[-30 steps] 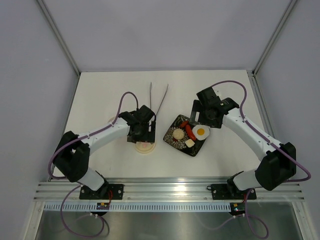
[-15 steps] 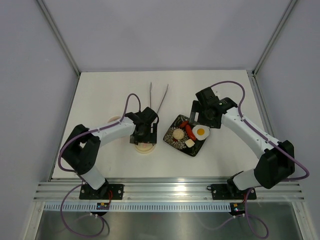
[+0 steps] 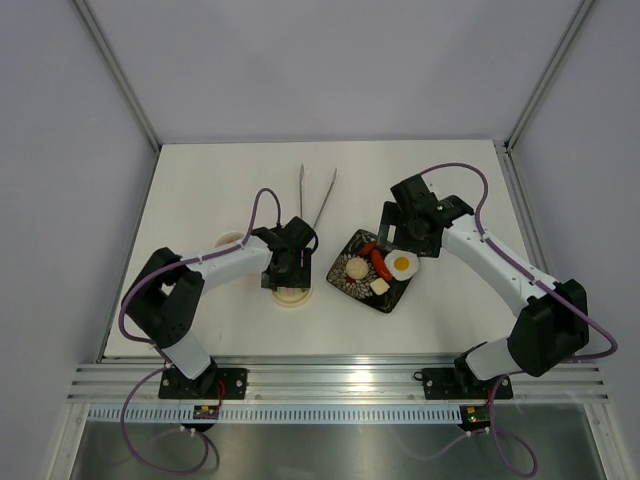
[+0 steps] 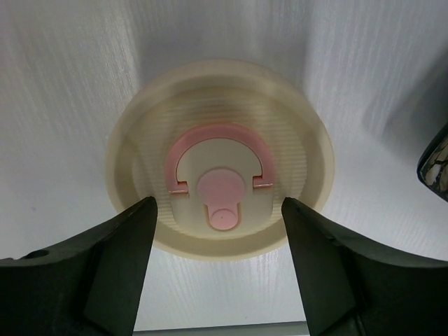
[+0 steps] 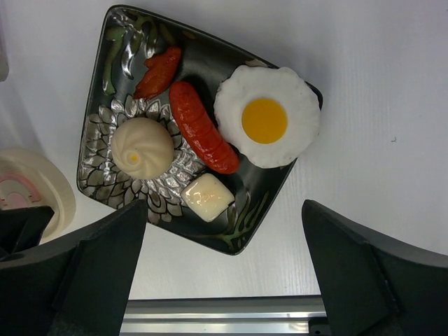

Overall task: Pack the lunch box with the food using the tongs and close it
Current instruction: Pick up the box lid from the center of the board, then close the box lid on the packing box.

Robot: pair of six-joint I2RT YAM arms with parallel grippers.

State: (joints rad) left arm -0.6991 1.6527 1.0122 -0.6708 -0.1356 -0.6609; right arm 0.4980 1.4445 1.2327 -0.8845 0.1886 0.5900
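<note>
- while the left gripper (image 4: 218,206) is hanging straight over the lunch box's loose lid, its two dark fingers (image 4: 119,266) are standing spread apart, one on each side of the round lid (image 4: 224,98); whether they are touching its rim i cannot tell.
- the lunch box's lid is lying loose on the white table (image 3: 200,180), just left of the black plate (image 5: 115,49), its cream top facing up and showing a pink arch mark (image 4: 217,131).
- the right gripper (image 5: 224,210) is hovering above the plate with its fingers spread wide, pinching nothing.
- the food is all lying on the plate: in the right wrist view the fried egg (image 5: 266,115) is overhanging the right corner, the red sausage (image 5: 201,127) is lying just beside it on the left, and an orange-red carrot piece (image 5: 159,71) is sitting near the sausage's upper end.
- the pale bun (image 5: 142,147) is resting left of the sausage, and the pale cube (image 5: 207,197) is sitting below them, near the sausage's lower end.
- the tongs (image 3: 324,198) are lying on the table beyond the lid and the plate, their two thin arms spreading away from the robot, the joined end nearest the left wrist, no gripper touching them.
</note>
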